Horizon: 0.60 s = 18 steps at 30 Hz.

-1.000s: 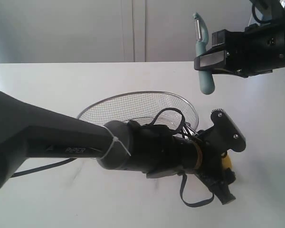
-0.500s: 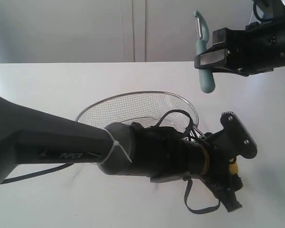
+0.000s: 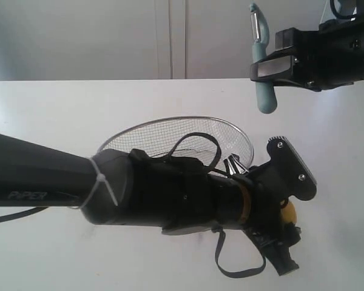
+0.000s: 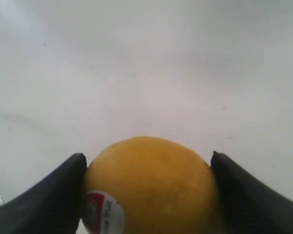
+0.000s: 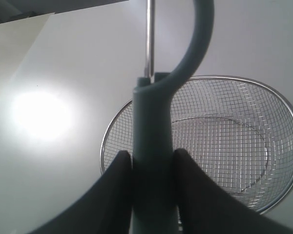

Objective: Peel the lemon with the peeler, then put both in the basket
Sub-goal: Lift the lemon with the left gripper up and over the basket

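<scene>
Exterior view: the left pincer (image 3: 289, 219) is clamped on the lemon (image 3: 288, 211), low over the white table (image 3: 60, 115), just beside the near right rim of the basket (image 3: 170, 124). Only a sliver of yellow shows between the black fingers. Whether the lemon touches the table cannot be told. The right pincer (image 3: 270, 66) is raised well above the table at the upper right. It is clamped on the peeler (image 3: 265, 97), which stands upright with its blade on top. Peeler and lemon are well apart.

Left wrist view: the lemon fills the gap between the two dark fingers (image 4: 44, 200), which press on its sides. Its skin is smooth, deep yellow and unbroken, with a round red-and-white sticker (image 4: 103, 212) on the near side. No peeled strip shows.

Right wrist view: the two fingers (image 5: 115, 195) grip the pale teal handle, and the metal blade runs on beyond it. Below lies the wire mesh basket, with nothing visible inside.

By this look both things are in hand, but peeling has not begun. The peeling and both placements into the basket remain to be done.
</scene>
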Tool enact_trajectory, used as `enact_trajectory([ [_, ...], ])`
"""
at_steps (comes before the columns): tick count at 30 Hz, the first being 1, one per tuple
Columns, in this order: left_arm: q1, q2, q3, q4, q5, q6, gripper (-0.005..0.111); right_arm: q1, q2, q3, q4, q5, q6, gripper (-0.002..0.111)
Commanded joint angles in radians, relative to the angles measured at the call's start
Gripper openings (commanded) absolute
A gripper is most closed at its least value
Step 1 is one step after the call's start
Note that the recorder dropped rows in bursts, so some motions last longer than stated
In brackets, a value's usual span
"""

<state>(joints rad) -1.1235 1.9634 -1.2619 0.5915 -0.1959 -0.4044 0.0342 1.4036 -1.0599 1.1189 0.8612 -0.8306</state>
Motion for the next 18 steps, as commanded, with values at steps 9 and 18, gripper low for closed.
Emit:
enact_trajectory([
  [9,-0.004,-0.126,0.106,0.007,-0.012,-0.001,0.0,-0.006,-0.009,0.001,0.006,0.006,-0.002,0.0],
  [18,0.043,-0.173,0.115,0.007,-0.014,-0.029,0.0,-0.006,-0.009,0.001,0.007,0.008,-0.002,0.0],
])
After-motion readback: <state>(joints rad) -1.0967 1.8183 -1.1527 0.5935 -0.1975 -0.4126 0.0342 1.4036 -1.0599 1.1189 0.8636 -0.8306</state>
